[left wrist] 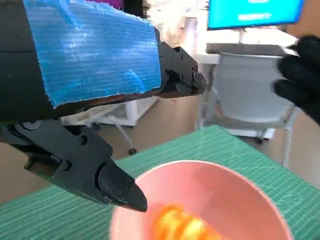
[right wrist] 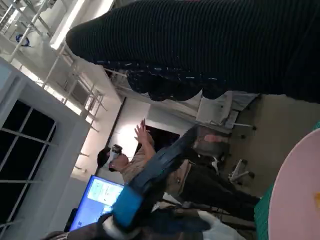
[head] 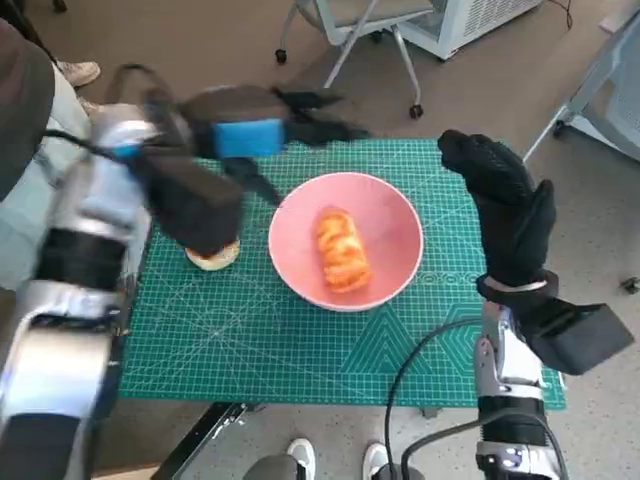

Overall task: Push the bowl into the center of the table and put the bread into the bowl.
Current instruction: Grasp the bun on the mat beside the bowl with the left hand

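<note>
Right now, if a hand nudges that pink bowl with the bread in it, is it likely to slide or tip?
The pink bowl probably slides rather than tips: it looks wide and shallow, sitting flat on the green mat. It seems light, likely plastic, so a gentle push should do. The bread lies loose inside and might shift against the wall.

A wheeled chair (head: pixel 350 25) stands on the brown floor (head: pixel 480 90) beyond the table.
</note>
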